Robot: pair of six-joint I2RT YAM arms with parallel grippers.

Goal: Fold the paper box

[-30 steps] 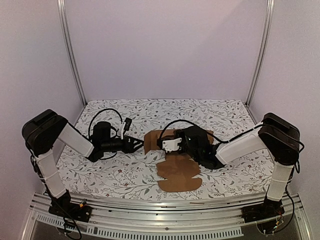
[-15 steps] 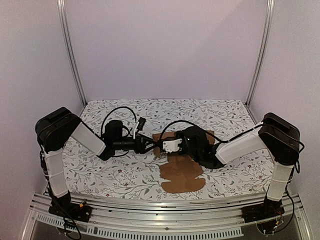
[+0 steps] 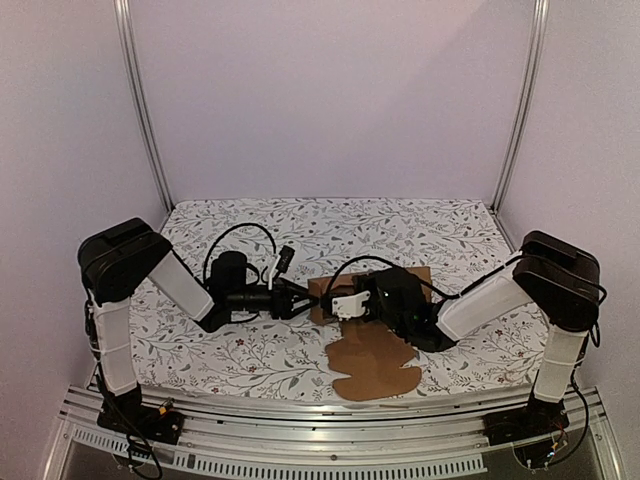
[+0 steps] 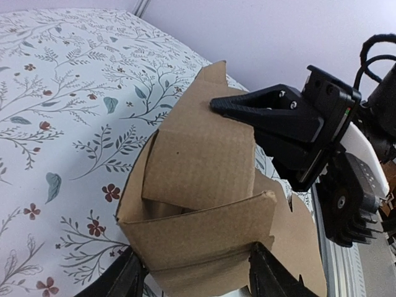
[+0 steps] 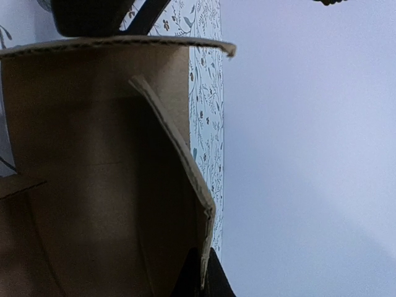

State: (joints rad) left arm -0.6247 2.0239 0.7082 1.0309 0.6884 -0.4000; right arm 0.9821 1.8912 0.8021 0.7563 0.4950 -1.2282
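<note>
The paper box (image 3: pixel 375 365) is plain brown cardboard, partly folded, at the middle of the table. Its raised panels (image 4: pixel 198 161) stand between the two grippers, and a flat rounded flap lies toward the front edge. My left gripper (image 3: pixel 300 300) is open at the box's left end; in the left wrist view (image 4: pixel 195 275) its jaws stand wide on either side of the near wall. My right gripper (image 3: pixel 347 300) is shut on a thin upright panel edge (image 5: pixel 185 167), pinched between the fingertips (image 5: pixel 213 281). Its black finger (image 4: pixel 272 114) rests on the top panel.
The table (image 3: pixel 230 350) has a white floral cover. Pale walls and two metal posts (image 3: pixel 140 110) enclose it. Black cables (image 3: pixel 235 235) loop over both wrists. A metal rail (image 3: pixel 320 445) runs along the front edge.
My left arm has swung right, bringing its gripper up to the box's left end. The box and its flat flap have shifted slightly forward and right with the right gripper.
</note>
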